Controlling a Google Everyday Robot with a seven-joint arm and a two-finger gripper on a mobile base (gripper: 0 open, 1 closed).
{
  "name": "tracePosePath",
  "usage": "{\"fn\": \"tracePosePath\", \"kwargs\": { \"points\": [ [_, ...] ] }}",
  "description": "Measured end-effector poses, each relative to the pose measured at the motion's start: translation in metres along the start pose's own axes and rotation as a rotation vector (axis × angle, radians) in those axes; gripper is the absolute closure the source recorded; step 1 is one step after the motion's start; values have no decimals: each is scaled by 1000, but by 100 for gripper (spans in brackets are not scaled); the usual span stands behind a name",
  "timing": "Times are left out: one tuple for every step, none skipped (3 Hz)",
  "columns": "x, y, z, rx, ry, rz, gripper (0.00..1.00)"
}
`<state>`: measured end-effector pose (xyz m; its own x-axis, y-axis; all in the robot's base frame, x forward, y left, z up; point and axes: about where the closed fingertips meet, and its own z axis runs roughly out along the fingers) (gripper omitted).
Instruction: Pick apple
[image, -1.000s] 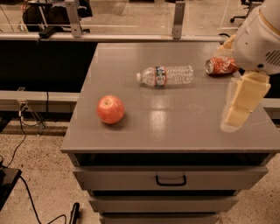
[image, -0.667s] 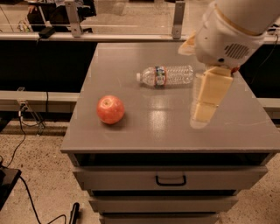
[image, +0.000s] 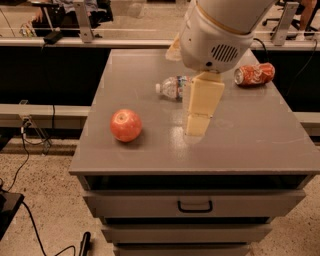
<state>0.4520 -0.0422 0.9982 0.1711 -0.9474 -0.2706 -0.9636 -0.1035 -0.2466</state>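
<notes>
The apple (image: 125, 125) is round and red-orange with a pale patch near its stem dimple. It rests on the left front part of the grey cabinet top (image: 250, 140). My gripper (image: 196, 127) is cream-coloured and hangs from the big white arm housing (image: 215, 35). It points down over the middle of the top, to the right of the apple and apart from it. It holds nothing that I can see.
A clear plastic water bottle (image: 171, 87) lies on its side behind the gripper, partly hidden by it. A crushed red soda can (image: 255, 74) lies at the back right. Drawers with a dark handle (image: 195, 206) are below the front edge. Cables lie on the floor at left.
The arm and gripper have moved left from the right edge to the middle of the top, closer to the apple. The soda can is uncovered. The apple has not moved.
</notes>
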Motion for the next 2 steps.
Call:
{"fn": "tracePosePath", "kwargs": {
  "points": [
    [-1,-12,14,2,-10,2,0],
    [2,-28,41,-13,-31,18,0]
  ]
}}
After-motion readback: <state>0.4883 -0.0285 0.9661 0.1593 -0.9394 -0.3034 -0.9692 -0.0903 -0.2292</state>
